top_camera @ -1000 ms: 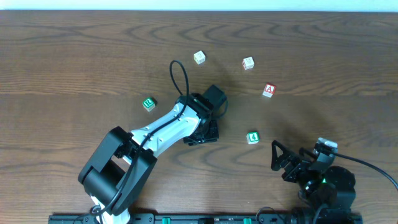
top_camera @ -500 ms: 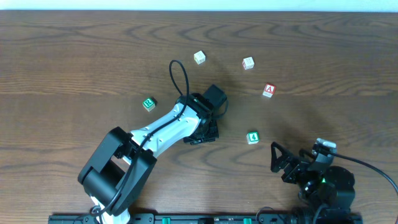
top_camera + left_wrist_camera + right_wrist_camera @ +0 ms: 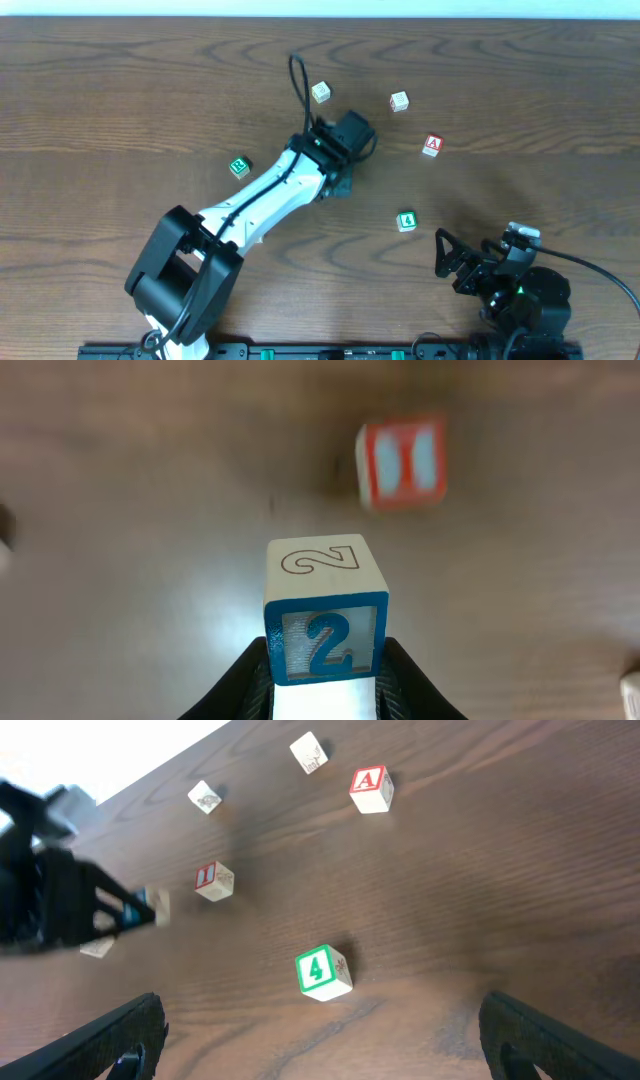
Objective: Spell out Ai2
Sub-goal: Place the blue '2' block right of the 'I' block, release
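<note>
Left gripper clamps the cubic 2 block upright, its blue 2 facing the wrist camera

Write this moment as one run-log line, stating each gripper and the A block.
left gripper: shut on 2 block | right gripper: open, empty | A block: lying free, ungripped | Ai2: not yet spelled
</note>
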